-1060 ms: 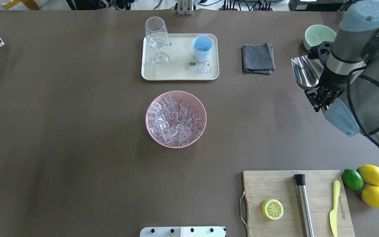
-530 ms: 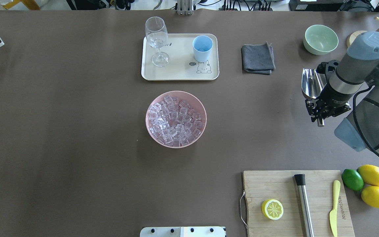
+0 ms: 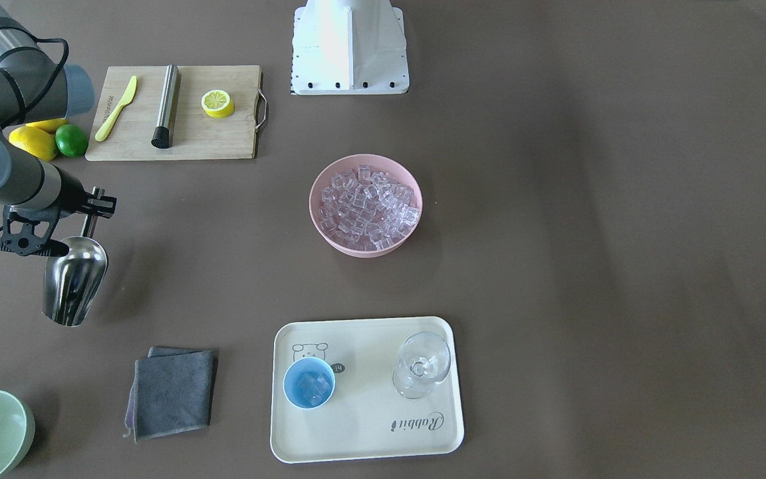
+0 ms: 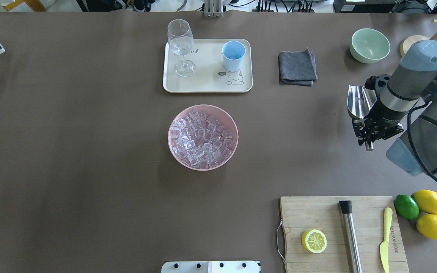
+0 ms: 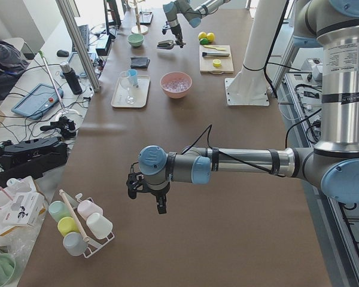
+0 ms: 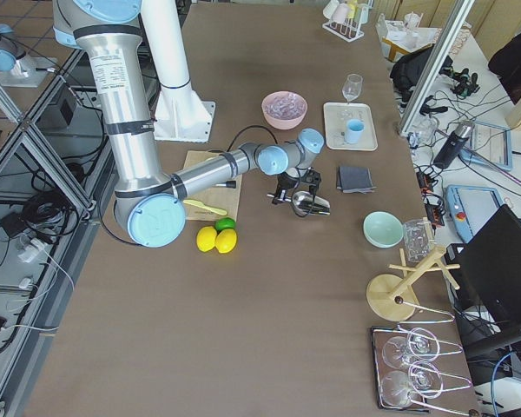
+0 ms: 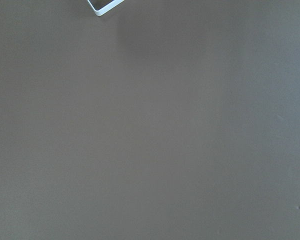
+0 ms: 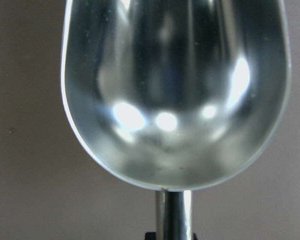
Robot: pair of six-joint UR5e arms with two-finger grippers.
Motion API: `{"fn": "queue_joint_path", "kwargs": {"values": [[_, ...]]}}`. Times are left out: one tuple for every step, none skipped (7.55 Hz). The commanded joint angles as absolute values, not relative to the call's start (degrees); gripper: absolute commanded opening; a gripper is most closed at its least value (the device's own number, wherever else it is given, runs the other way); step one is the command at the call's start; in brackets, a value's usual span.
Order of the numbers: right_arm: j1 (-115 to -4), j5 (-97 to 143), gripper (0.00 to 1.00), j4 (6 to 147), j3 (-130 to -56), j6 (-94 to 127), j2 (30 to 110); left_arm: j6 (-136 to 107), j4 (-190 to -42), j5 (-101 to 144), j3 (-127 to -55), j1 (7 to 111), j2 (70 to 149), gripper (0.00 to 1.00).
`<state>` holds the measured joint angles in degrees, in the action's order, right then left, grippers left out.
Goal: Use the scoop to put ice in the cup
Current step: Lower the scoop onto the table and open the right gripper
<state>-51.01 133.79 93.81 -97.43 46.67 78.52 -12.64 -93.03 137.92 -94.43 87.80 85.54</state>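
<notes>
The ice (image 4: 202,137) fills a pink bowl (image 4: 173,151) at the table's middle; it also shows in the front view (image 3: 366,203). The light-blue cup (image 4: 233,55) stands on a cream tray (image 4: 207,85), and in the front view the cup (image 3: 309,384) holds a few cubes. My right gripper (image 4: 366,131) is shut on the handle of the steel scoop (image 4: 358,101) at the right side, far from bowl and cup. The scoop's trough (image 8: 175,95) is empty and points away from the robot; it also shows in the front view (image 3: 76,283). My left gripper (image 5: 158,200) hangs over bare table; I cannot tell whether it is open.
A wine glass (image 4: 181,47) shares the tray. A grey cloth (image 4: 297,68) and a pale green bowl (image 4: 369,45) lie beyond the scoop. Nearer the robot, a cutting board (image 4: 309,212) bears a lemon half, a steel cylinder (image 4: 351,237) and a yellow knife, with lemons and a lime (image 4: 406,207) beside it.
My right arm has drawn the scoop back from beside the green bowl toward the robot, and it has turned a little. Nothing else moved.
</notes>
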Motion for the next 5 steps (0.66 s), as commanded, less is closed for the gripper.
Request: {"fn": "queue_joint_path", "kwargs": {"values": [[-49.49, 135.00, 0.00, 93.60, -97.12, 45.97, 79.01, -12.57, -93.08, 137.90, -94.04, 87.80, 85.00, 0.98], [-48.79, 135.00, 0.00, 93.60, -96.95, 45.97, 79.01, -12.57, -93.16, 137.90, -94.13, 87.80, 84.99, 0.98], [-48.78, 135.00, 0.31, 93.60, -97.03, 46.05, 79.10, -12.57, -93.16, 137.90, -94.30, 87.80, 85.16, 0.98], [-48.78, 134.83, 0.99, 93.52, -97.21, 45.97, 79.54, -12.74, -93.08, 137.90, -94.13, 87.80, 85.25, 0.98], [-48.78, 134.91, 1.00, 93.43, -98.08, 45.97, 79.63, -12.92, -93.08, 137.90, -94.13, 87.80, 85.51, 0.98]]}}
